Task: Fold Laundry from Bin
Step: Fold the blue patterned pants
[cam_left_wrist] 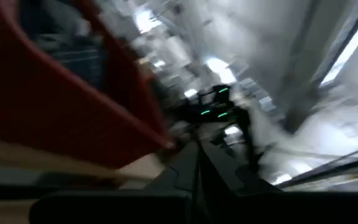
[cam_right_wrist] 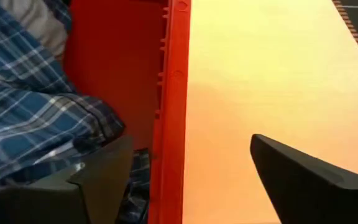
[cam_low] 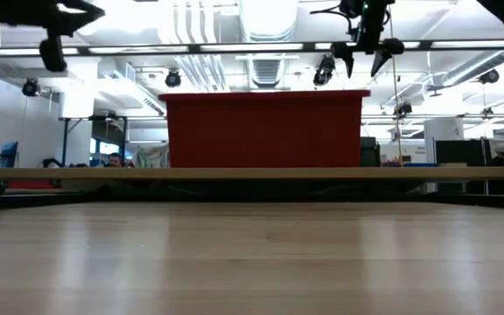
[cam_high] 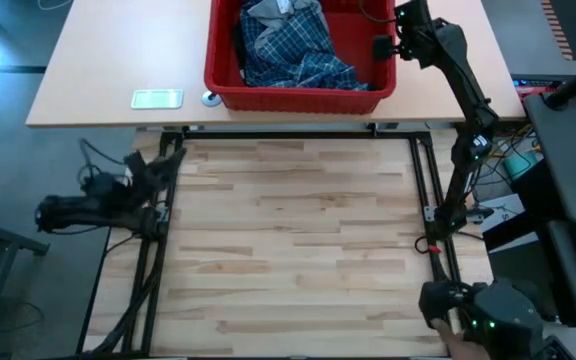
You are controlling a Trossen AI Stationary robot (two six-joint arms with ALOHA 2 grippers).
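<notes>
Here we find the laundry in the bin [cam_high: 303,98], a red tub standing on the pale bench [cam_high: 108,70] beyond the wooden work surface [cam_high: 288,240], near that bench's near edge and toward its right half. The blue-and-white plaid shirt [cam_high: 288,50] lies crumpled across most of the tub, with a patch of light grey cloth [cam_right_wrist: 39,25] showing above it in the right wrist view. We see the right gripper [cam_high: 386,45] hanging over the bin's right wall, its fingers spread wide, one over the inside by the plaid and the other over the bare bench outside; it grasps nothing. In the low view it sits above the tub's right rim. The left gripper [cam_high: 53,215] moves quickly at the far left corner of the work surface, well apart from the bin, its fingers pressed together. A small clear rectangular item [cam_high: 157,98] rests on the bench left of the tub.
</notes>
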